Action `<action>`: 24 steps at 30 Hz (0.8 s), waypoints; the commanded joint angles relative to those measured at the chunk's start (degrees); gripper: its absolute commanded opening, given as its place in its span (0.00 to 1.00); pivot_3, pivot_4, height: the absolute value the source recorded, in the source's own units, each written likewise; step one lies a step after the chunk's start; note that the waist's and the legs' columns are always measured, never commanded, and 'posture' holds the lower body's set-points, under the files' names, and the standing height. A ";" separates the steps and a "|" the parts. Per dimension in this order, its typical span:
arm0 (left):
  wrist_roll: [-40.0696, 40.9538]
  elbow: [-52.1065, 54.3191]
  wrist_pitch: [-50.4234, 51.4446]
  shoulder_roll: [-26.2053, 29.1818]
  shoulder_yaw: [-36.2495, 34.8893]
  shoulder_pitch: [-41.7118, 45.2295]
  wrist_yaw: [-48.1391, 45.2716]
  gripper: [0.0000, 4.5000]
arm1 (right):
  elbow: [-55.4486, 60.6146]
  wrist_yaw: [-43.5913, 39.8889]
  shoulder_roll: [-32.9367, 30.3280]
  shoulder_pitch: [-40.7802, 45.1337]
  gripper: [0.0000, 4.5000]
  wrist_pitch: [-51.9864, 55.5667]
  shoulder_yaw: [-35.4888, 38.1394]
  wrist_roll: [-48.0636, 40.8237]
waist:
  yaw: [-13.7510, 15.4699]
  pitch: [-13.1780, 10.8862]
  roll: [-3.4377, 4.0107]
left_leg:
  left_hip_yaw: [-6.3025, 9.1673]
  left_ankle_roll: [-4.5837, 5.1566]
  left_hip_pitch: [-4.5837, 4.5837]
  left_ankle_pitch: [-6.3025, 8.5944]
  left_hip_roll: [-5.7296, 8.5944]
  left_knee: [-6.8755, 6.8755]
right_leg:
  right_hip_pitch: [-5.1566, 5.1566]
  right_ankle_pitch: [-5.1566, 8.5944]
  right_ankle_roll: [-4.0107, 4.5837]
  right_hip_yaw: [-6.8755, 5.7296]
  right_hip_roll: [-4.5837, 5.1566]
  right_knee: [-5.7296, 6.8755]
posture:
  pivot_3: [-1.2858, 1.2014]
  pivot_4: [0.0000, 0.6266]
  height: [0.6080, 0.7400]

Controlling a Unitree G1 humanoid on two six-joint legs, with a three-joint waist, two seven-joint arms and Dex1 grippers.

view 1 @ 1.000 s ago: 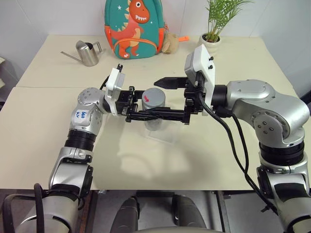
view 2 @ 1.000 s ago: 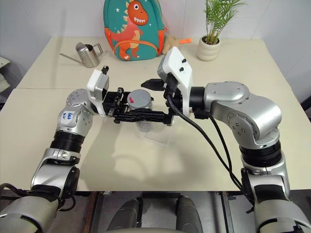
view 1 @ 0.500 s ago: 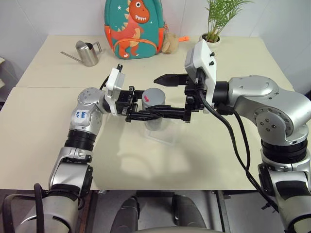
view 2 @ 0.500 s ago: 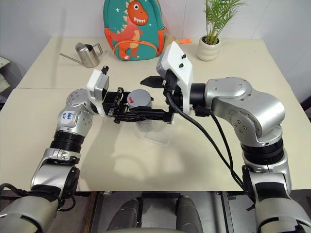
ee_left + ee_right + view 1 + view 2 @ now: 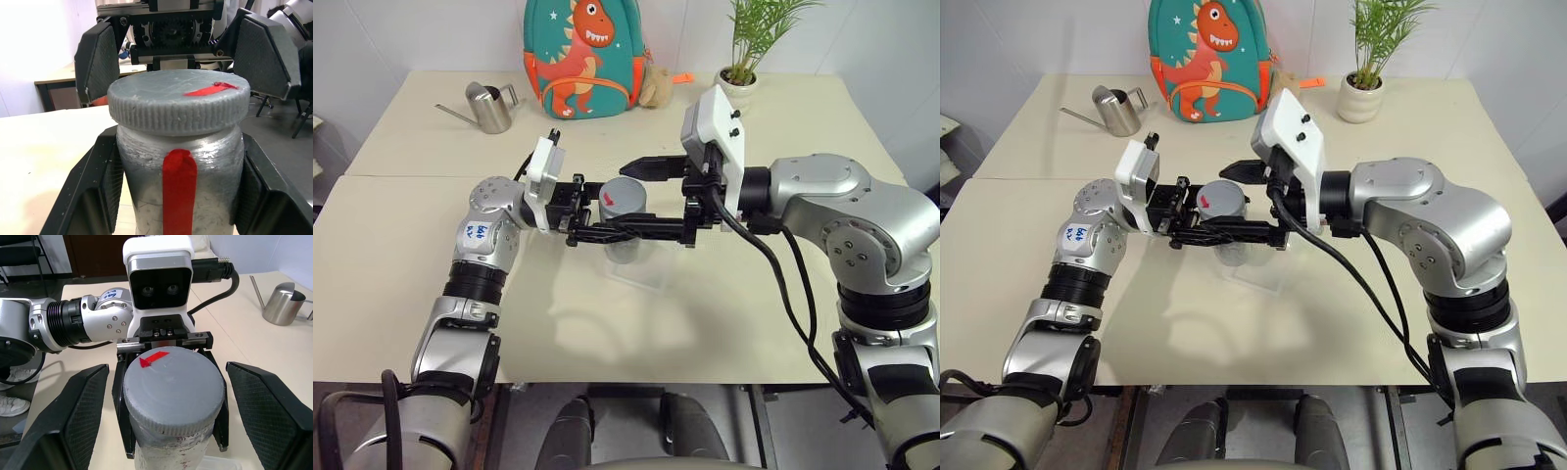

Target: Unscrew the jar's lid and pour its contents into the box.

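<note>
Clamping the small clear cylindrical jar by its body, your left gripper held it above the shallow transparent plastic box. Your right gripper straddled the round grey ribbed lid, fingers spread, not touching.

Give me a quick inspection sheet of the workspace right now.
Surface: beige table, two tops joined.
Job's things: jar upright, lid on; box below it; contents not discernible.
Clutter: watering can, dinosaur backpack, potted plant at the far edge.
Grippers: left gripper shut on jar; right gripper fingers open, either side of the lid, not touching.
Cables: black cable hangs from the right wrist.
Surroundings: white wall behind.
</note>
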State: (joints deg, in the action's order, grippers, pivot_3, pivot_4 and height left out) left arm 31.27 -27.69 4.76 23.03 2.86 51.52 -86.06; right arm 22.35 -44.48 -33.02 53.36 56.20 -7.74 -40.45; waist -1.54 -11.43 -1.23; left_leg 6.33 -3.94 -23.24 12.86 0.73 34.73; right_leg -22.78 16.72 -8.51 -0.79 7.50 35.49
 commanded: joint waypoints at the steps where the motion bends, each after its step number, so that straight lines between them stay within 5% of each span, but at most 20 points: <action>1: 0.59 1.76 -0.58 0.21 -0.75 1.26 -4.58 0.54 | 1.76 -0.50 0.13 1.04 0.89 -1.13 -0.18 0.51 | -0.01 0.00 0.00 | 0.00 0.00 0.00 0.00 0.00 0.00 | 0.00 0.00 0.00 0.00 0.00 0.00 | 0.52 0.24 1.00; 6: 0.62 1.87 -0.56 0.23 -0.78 1.16 -4.52 0.54 | 1.50 -0.54 0.28 1.48 0.89 -1.15 0.03 0.37 | 0.02 0.00 0.00 | 0.00 0.00 0.00 0.00 0.00 0.00 | 0.00 0.00 0.00 0.00 0.00 0.00 | 0.52 0.24 1.00; 10: 0.60 1.83 -0.56 0.24 -0.82 1.17 -4.42 0.54 | 1.29 -0.76 0.28 1.66 0.71 -1.28 0.27 0.45 | 0.00 0.00 0.00 | 0.00 0.00 0.00 0.00 0.00 0.00 | 0.00 0.00 0.00 0.00 0.00 0.00 | 0.52 0.24 1.00; 24: 0.52 1.42 -0.74 0.32 -0.94 1.06 -4.50 0.54 | 0.99 -0.97 0.68 2.23 0.71 -1.24 1.32 -0.01 | 0.01 0.00 0.00 | 0.00 0.00 0.00 0.00 0.00 0.00 | 0.00 0.00 0.00 0.00 0.00 0.00 | 0.52 0.24 1.00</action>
State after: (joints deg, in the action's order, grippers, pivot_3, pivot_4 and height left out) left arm 31.27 -27.43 4.70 23.01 2.84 51.52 -86.06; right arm 21.99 -44.69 -32.85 53.79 56.12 -8.44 -39.34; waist -1.53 -11.43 -1.23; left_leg 6.32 -3.94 -23.24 12.86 0.73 34.73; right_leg -22.78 16.72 -8.51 -0.79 7.50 35.49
